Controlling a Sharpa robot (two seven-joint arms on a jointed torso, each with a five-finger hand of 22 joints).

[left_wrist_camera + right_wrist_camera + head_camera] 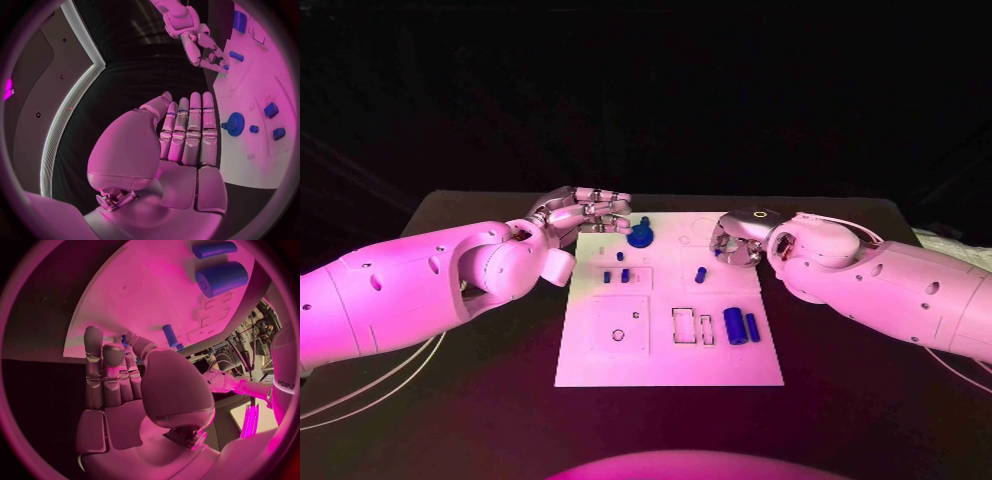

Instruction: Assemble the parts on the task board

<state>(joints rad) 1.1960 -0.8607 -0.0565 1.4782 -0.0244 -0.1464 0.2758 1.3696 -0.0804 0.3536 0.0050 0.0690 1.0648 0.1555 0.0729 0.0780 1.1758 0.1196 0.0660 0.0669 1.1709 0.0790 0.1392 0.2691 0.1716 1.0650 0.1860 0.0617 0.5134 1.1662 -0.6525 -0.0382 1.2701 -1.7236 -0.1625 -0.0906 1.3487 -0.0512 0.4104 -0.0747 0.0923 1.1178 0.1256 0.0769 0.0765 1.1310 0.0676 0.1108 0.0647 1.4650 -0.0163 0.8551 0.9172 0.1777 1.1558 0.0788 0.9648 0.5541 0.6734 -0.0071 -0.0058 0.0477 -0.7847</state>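
Left hand (583, 213) in the upper left of the head view, at the task board's (733, 370) far left corner: fingers straight and side by side, reaching toward the blue gear-shaped part (640, 238), holding nothing. In the left wrist view, same hand (181, 145) flat, fingertips short of the gear-shaped part (235, 123), not touching it.

Right hand (737, 240) in the upper right of the head view, over the board's far right corner, palm turned down, fingers curled toward the board. In the right wrist view, hand (134, 385) with fingers curled toward the thumb and close together, fingertips at the board's edge beside a small blue peg (169, 335); cannot tell whether anything is pinched there.

On the board in the head view: large blue cylinder (734, 325) and slimmer blue cylinder (753, 327) lying side by side at right of centre, long axes running from near edge to far edge. Small blue pieces (615, 276) in a short row left of centre, another small piece (701, 272) nearer the middle. Board resting flat on the black table (473, 400).
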